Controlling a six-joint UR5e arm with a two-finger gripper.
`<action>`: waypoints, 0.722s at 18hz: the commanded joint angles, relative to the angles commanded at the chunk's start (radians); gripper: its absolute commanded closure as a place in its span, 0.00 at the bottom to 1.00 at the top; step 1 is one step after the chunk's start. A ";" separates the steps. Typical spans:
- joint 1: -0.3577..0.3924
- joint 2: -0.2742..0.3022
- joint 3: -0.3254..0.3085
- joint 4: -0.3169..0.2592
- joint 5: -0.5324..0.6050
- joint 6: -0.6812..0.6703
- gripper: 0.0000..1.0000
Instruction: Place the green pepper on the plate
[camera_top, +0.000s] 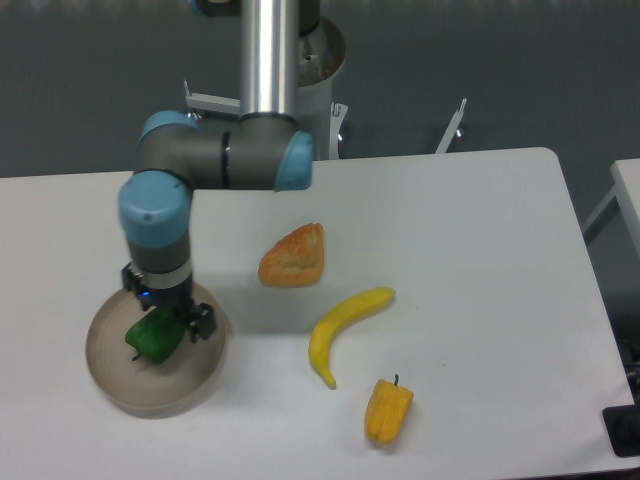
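The green pepper (153, 338) lies on the plate (120, 385), a little toward the plate's far side, glossy and resting on its side; the plate sits at the near left of the table (480, 230). The gripper (178, 318) hangs just beside the pepper, on the edge of it that faces the bread; its fingers look parted and off the fruit, though the wrist hides much of them, so whether they touch the pepper I cannot tell for sure. By my reading the placing is done and the step in hand is the retreat; to do it well, rise straight up from the plate with the fingers kept apart, so nothing nudges the pepper or drags on the plate's rim; only then swing away. Beyond the plate lie the bread (293, 257), then the banana (343, 328), then the yellow pepper (388, 410), all well apart from it.
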 joint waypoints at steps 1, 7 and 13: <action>0.028 0.009 -0.003 0.001 0.003 0.029 0.00; 0.206 0.026 0.011 0.005 0.051 0.279 0.00; 0.327 -0.007 0.037 0.017 0.098 0.514 0.00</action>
